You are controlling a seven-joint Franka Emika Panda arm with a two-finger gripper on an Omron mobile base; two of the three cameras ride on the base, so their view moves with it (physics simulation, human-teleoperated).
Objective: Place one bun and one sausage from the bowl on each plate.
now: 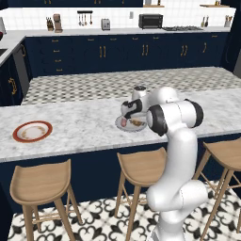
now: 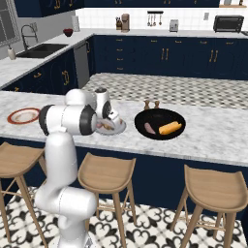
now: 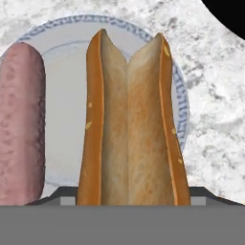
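The hand [image 1: 126,120] grips a bun [image 3: 130,124] between parted fingers over the grey plate [image 3: 62,95], beside a sausage [image 3: 21,122].

marble counter [image 2: 213,133], grey plate [image 3: 67,62], black bowl [image 2: 160,124], red-rimmed plate [image 1: 32,131]

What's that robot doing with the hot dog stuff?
It's sharing out buns and sausages onto plates. Its hand is over the grey plate, where a bun sits between the fingers and a sausage lies beside it. Whether the fingers are gripping the bun cannot be told. The black bowl next to it holds another bun and sausage. The red-rimmed plate farther along has nothing on it yet.
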